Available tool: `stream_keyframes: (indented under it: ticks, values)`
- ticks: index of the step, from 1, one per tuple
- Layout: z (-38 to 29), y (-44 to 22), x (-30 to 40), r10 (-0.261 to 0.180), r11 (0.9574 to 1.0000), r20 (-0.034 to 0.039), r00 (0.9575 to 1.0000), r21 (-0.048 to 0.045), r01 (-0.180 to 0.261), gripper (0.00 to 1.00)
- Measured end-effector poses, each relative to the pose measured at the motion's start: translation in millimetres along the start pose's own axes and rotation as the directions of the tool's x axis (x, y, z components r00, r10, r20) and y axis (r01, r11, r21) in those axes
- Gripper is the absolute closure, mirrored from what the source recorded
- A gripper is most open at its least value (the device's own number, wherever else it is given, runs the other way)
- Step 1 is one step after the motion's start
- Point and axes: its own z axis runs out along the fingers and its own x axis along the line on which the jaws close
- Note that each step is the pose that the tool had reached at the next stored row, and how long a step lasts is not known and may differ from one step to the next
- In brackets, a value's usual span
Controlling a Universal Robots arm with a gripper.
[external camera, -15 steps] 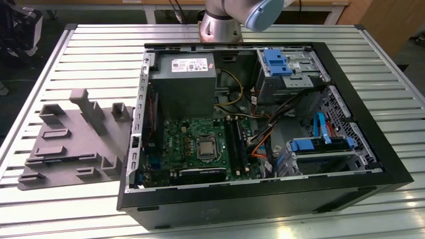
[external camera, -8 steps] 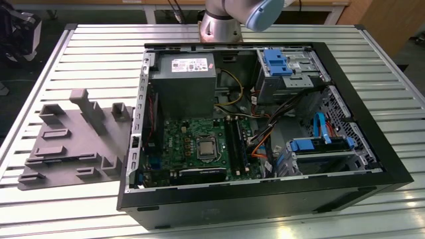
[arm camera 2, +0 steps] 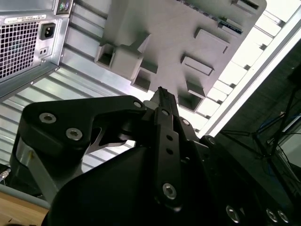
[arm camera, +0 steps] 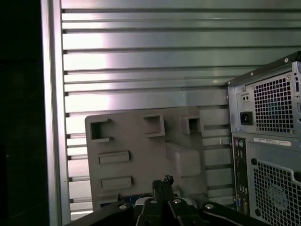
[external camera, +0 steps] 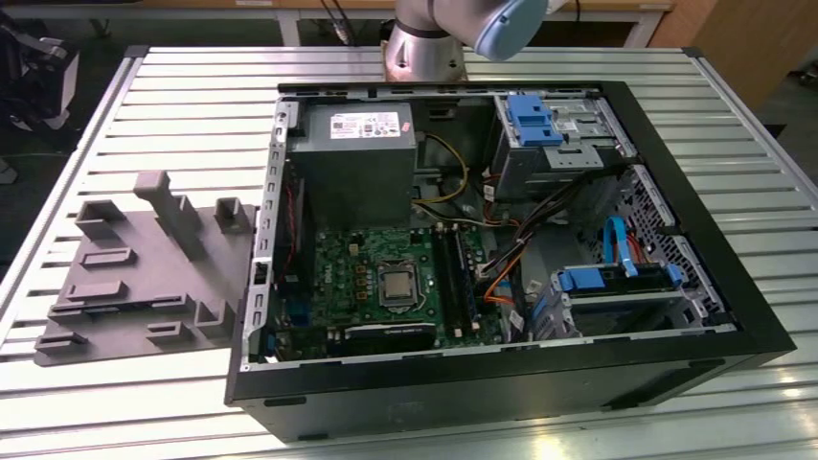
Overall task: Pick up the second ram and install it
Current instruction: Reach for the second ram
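Black two-finger gripper [arm camera 2: 162, 92]: jaws together, nothing between them. Grey moulded plastic holder tray [arm camera: 136, 165] lies below jaw tips, well apart. Thin dark-blue strip at tray edge beyond jaws is probably second ram [arm camera 2: 228, 22], a flat circuit-board stick, untouched. Progress: pickup not made. Seating in long black memory slots [external camera: 450, 261] of open black computer tower [external camera: 511, 393] all left.

Strong glare across the slatted table [arm camera: 141, 61]
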Motion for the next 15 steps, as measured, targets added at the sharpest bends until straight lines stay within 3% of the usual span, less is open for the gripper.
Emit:
stream_keyframes:
  ticks: [15]
  values:
    - [5.9,-8.3,0.0,0.000,1.0000,0.0000,1.0000,0.0000,0.000,0.89]
